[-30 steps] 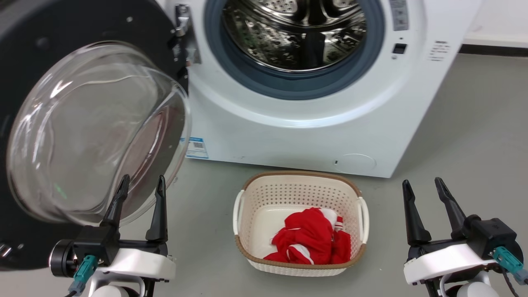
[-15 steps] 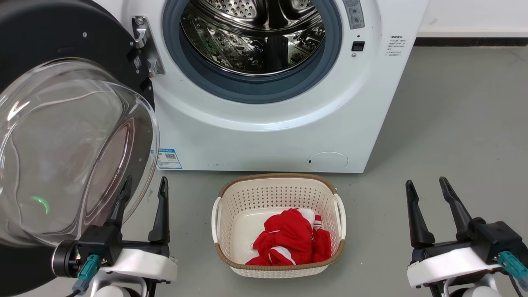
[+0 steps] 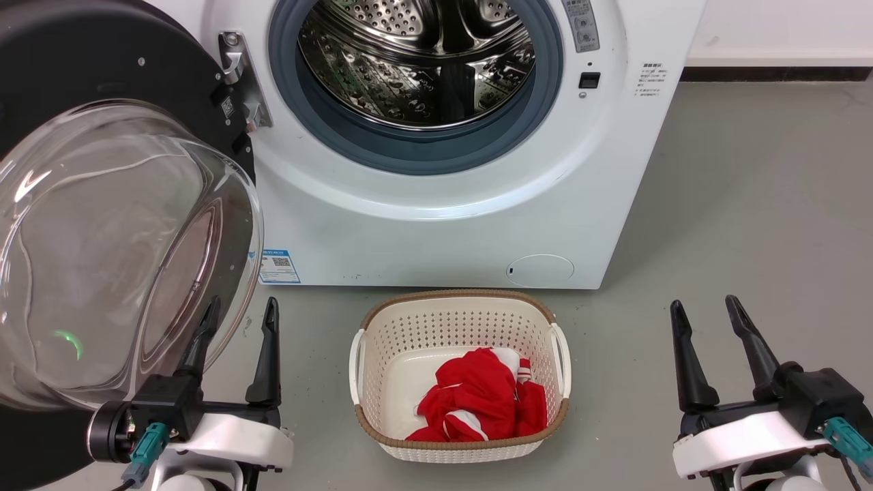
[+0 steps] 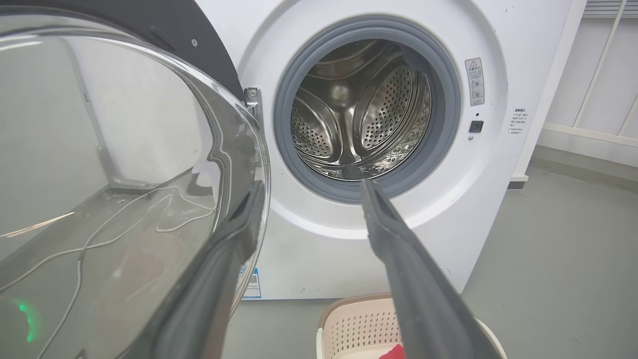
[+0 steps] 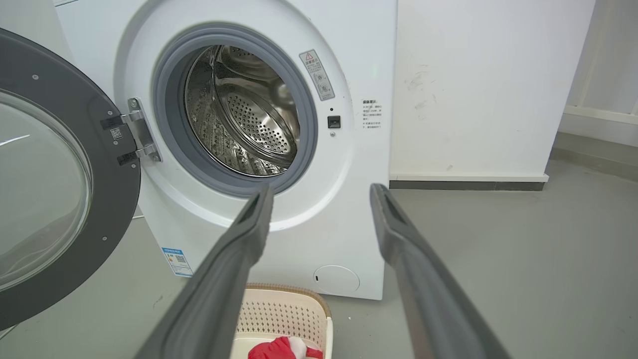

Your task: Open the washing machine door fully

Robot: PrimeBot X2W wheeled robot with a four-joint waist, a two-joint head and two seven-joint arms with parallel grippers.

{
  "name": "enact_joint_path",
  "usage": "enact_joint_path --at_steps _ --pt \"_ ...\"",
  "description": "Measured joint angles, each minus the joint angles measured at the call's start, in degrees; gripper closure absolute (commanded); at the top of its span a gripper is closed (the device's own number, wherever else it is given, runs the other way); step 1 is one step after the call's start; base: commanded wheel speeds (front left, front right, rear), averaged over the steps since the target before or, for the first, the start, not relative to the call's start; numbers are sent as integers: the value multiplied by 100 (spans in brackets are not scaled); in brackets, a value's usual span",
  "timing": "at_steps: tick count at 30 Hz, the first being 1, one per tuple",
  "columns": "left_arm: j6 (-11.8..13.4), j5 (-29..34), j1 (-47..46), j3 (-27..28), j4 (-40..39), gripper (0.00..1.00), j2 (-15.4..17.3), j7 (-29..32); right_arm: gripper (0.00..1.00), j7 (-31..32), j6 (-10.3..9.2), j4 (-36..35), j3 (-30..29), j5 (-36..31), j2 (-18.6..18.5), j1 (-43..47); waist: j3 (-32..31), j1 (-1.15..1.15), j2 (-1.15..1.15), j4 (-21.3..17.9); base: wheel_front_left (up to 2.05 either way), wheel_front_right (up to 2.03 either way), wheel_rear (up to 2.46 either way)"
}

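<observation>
1. The door (image 3: 102,75) hangs swung wide at the left of the washer (image 3: 436,232), leaving the drum (image 3: 423,61) uncovered.
2. Over the last 0.5 s only the view shifted slightly; the door kept its angle.
3. Fingers of the left gripper (image 3: 239,301) and right gripper (image 3: 703,301) stand apart, empty.
4. Opening looks finished.

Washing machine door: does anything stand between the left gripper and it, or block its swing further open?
Nothing visible does. The open left gripper is right at the washing machine door, nothing between them. The laundry basket stands apart to the right, off the door's outward swing. Behind the door, the floor shows through the glass.
</observation>
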Motion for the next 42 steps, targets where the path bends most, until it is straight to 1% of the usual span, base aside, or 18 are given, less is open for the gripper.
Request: enact_joint_path --at_steps 8,9,16,28,40,41,42 --pt "-8 -15 13 -18 10 0 14 0 0 -4 0 37 23 77 0 2 -14 0 0 -23 0 0 0" --pt "-8 -25 15 -18 10 100 20 0 100 -4 0 42 24 82 0 2 -13 0 0 -26 0 0 0" --pt "-9 -110 224 -51 375 100 -43 64 100 0 0 379 53 149 0 191 -16 0 0 -30 0 0 0" --pt "-9 -1455 216 9 458 100 -63 402 100 249 0 481 45 1555 -38 186 -37 0 0 -37 0 0 0" --pt "-8 -2660 175 77 513 100 -71 688 100 477 0 565 12 2770 -77 68 -58 0 0 -45 0 0 0" --pt "-8 -2936 158 87 527 100 -74 750 100 534 0 581 0 3058 -82 62 -63 0 0 -46 0 0 0" --pt "-9 -3023 154 90 532 100 -75 776 100 552 0 590 -3 3133 -86 58 -65 0 0 -47 0 0 0"
